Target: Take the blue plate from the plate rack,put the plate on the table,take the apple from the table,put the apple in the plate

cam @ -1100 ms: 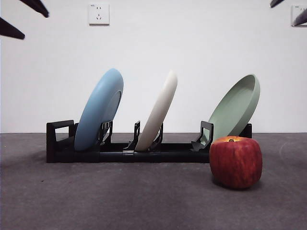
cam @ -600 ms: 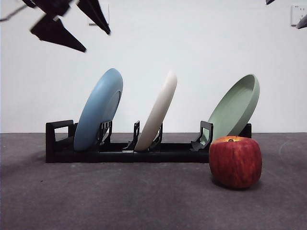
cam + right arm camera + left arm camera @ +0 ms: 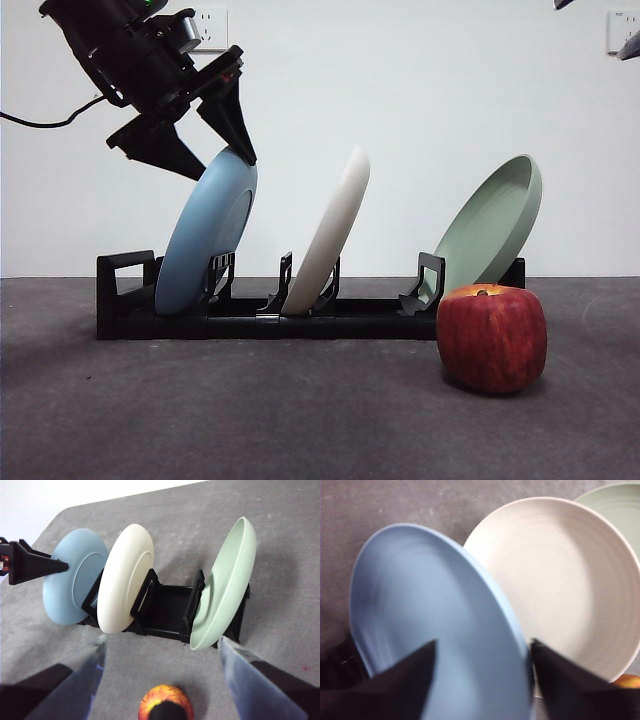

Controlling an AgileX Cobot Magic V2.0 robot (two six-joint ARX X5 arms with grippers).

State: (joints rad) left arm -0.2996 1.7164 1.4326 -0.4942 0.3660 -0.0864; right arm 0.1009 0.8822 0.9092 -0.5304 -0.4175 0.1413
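The blue plate (image 3: 205,240) stands tilted in the left slot of the black plate rack (image 3: 330,318) on the table (image 3: 250,410). My left gripper (image 3: 215,165) has come down on the plate's top rim, jaws open, one on each side of it. In the left wrist view the blue plate (image 3: 435,625) lies between the open jaws of the left gripper (image 3: 482,645). The apple (image 3: 491,338) sits on the table in front of the rack's right end. My right gripper (image 3: 161,642) is open and empty, high above the apple (image 3: 165,702).
A cream-white plate (image 3: 330,235) stands in the rack's middle slot and a pale green plate (image 3: 495,225) leans in the right slot. A white wall runs behind the rack. The right arm shows only as black tips (image 3: 630,45) at the top right corner.
The left arm has come down from the top left corner to the blue plate's top rim. The plates, apple and right arm have not moved.
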